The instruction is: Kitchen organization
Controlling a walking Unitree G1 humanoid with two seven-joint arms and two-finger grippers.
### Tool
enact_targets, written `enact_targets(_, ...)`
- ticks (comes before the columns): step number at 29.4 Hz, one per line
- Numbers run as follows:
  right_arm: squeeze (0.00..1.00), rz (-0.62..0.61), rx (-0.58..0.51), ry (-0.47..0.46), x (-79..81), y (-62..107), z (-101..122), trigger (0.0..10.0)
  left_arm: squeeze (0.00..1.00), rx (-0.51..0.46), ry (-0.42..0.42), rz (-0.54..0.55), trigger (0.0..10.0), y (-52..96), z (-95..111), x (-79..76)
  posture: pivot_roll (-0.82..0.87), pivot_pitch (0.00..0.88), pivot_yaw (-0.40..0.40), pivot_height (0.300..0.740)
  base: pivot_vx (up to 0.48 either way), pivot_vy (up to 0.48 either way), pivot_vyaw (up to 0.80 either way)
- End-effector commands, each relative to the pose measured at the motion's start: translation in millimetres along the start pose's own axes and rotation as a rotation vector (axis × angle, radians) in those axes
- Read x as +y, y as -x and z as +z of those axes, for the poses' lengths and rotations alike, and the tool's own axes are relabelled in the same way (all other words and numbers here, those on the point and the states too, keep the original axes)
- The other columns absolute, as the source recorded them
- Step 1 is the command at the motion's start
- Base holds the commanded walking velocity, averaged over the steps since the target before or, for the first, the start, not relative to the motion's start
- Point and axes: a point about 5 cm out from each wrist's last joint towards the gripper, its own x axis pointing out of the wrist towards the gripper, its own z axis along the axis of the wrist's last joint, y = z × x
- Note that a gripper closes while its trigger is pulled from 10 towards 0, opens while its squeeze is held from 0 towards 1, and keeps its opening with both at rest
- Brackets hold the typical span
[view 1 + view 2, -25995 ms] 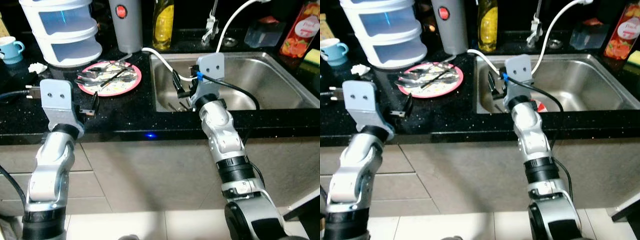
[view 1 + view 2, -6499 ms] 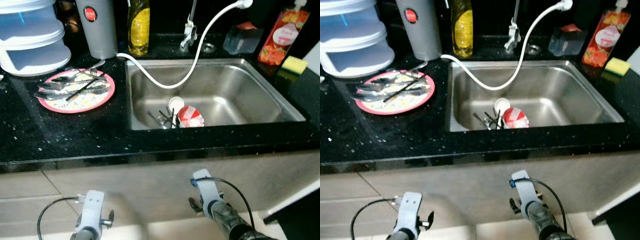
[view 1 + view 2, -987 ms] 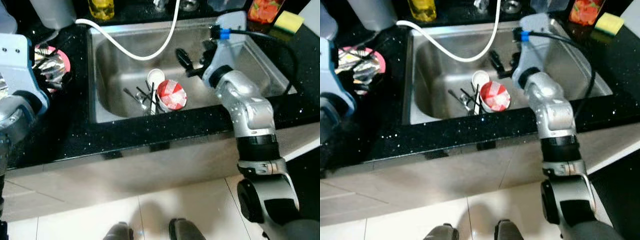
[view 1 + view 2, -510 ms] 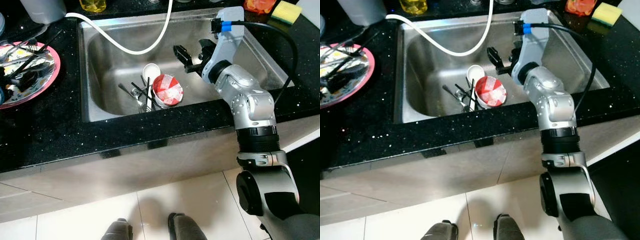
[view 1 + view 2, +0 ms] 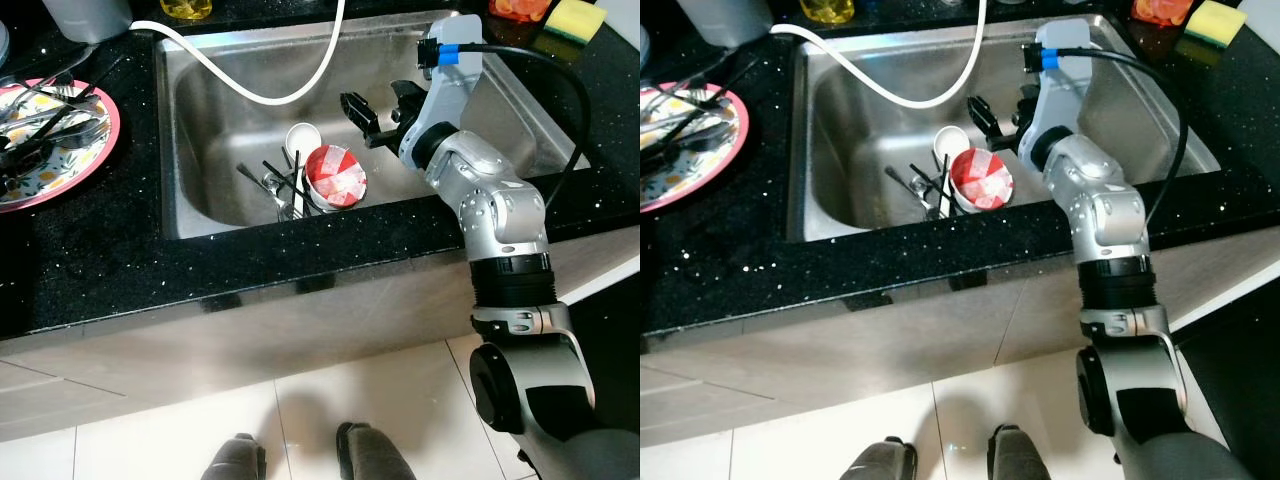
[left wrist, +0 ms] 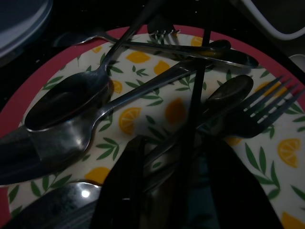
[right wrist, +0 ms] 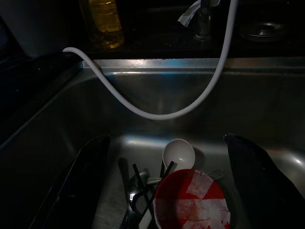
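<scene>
**Q:** What step was in hand as the robot stood at the counter?

**A:** Clearing the sink, by the look of it. The right gripper (image 5: 378, 112) hung over the right half of the steel sink (image 5: 520, 110), fingers spread wide and holding nothing, aimed about level, over and past the dishes on the basin floor. The red-and-white bowl (image 5: 335, 176) lay near the front wall, apart from the fingers.

**Q:** And the next move?

**A:** Probably a descent toward the bowl's rim, with one finger going inside and one outside. The bowl lay tilted against the cutlery, so it could slip or drag pieces with it.

**Q:** What did the containers hold, largest first?

**A:** The sink held the bowl, a white ladle (image 7: 178, 154) just behind it, and a tangle of dark chopsticks and metal cutlery (image 5: 278, 186) at its left. A white hose (image 5: 262, 95) looped down into the far left of the basin. On the black counter (image 5: 120, 260) to the left, a pink-rimmed plate (image 5: 88, 157) with a lemon pattern carried spoons (image 6: 64, 106), a fork (image 6: 255, 110) and more dark chopsticks.

**Q:** The other arm?

**A:** The left gripper (image 6: 181, 191) hovered low over that plate, fingers apart with cutlery lying between them; whether they touched it could not be told.
</scene>
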Motion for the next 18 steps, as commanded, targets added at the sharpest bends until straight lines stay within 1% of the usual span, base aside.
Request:
enact_targets(1,0.00,0.002,0.018,-0.014,1.4,2.0,-5.0,10.0,0.00,0.123,0.022,-0.046,0.0,-1.5,-26.4,-4.3,0.13,0.224,-0.010,0.740,0.000,0.000,0.00)
enact_targets(3,0.00,-0.003,0.018,-0.018,0.8,2.5,-5.6,10.0,0.00,0.127,-0.040,-0.111,0.0,0.7,-30.8,-14.9,0.14,0.227,-0.009,0.740,0.000,0.000,0.00)
enact_targets(4,0.00,-0.004,0.018,-0.020,0.8,2.5,-5.8,10.0,0.00,0.126,-0.059,-0.127,0.0,1.6,-31.9,-17.6,0.14,0.227,-0.009,0.740,0.000,0.000,0.00)
enact_targets(5,0.00,-0.004,0.018,-0.020,0.8,2.5,-5.8,10.0,0.00,0.126,-0.059,-0.127,0.0,1.6,-31.9,-17.6,0.14,0.227,-0.009,0.740,0.000,0.000,0.00)
enact_targets(6,0.00,-0.004,0.018,-0.021,1.1,2.5,-6.1,10.0,0.00,0.122,-0.082,-0.138,0.0,1.8,-32.5,-18.5,0.14,0.227,-0.009,0.740,0.000,0.000,0.00)
enact_targets(7,0.00,-0.002,0.019,-0.025,2.0,2.1,-6.8,10.0,0.00,0.104,-0.145,-0.149,0.0,2.6,-32.8,-21.0,0.15,0.230,-0.011,0.740,0.000,0.000,0.00)
enact_targets(8,0.00,-0.002,0.019,-0.025,2.0,2.1,-6.8,10.0,0.00,0.104,-0.145,-0.149,0.0,2.6,-32.8,-21.0,0.15,0.230,-0.011,0.740,0.000,0.000,0.00)
enact_targets(9,0.00,-0.001,0.019,-0.026,2.3,1.9,-7.1,10.0,0.00,0.099,-0.166,-0.146,0.0,2.7,-32.9,-21.2,0.15,0.230,-0.011,0.740,0.000,0.000,0.00)
enact_targets(10,0.00,-0.001,0.020,-0.027,2.6,1.7,-7.2,10.0,0.00,0.095,-0.188,-0.130,0.0,2.6,-32.6,-20.6,0.15,0.234,-0.015,0.740,0.000,0.000,0.00)
enact_targets(12,0.00,0.001,0.021,-0.030,3.2,1.5,-7.8,10.0,0.00,0.057,-0.256,-0.059,0.0,2.1,-27.4,-17.2,0.15,0.238,-0.018,0.740,0.000,0.000,0.00)
enact_targets(13,0.00,0.001,0.022,-0.032,3.5,1.4,-8.0,10.0,0.00,0.005,-0.262,-0.011,0.0,1.5,-20.8,-15.3,0.15,0.238,-0.018,0.740,0.000,0.000,0.00)
enact_targets(14,0.00,0.003,0.021,-0.034,3.9,1.3,-8.3,10.0,0.00,-0.057,-0.299,0.027,0.0,1.8,-12.4,-15.1,0.15,0.240,-0.019,0.740,0.000,0.000,0.00)
enact_targets(15,0.00,0.003,0.021,-0.036,4.0,1.3,-8.3,10.0,0.00,-0.097,-0.322,0.048,0.0,2.6,-7.1,-15.6,0.15,0.240,-0.019,0.740,0.000,0.000,0.00)
enact_targets(16,0.00,0.003,0.020,-0.037,4.3,1.2,-8.5,10.0,0.00,-0.154,-0.320,0.061,7.6,4.0,1.3,-18.0,0.15,0.239,-0.021,0.740,0.000,0.000,0.00)
enact_targets(17,0.00,0.004,0.019,-0.038,4.5,1.2,-8.6,10.0,0.00,-0.207,-0.361,0.081,10.0,5.7,9.3,-20.8,0.16,0.239,-0.021,0.740,0.000,0.000,0.00)
enact_targets(18,0.00,0.004,0.019,-0.038,4.5,1.2,-8.6,10.0,0.00,-0.207,-0.361,0.081,10.0,5.7,9.3,-20.8,0.16,0.239,-0.021,0.740,0.000,0.000,0.00)
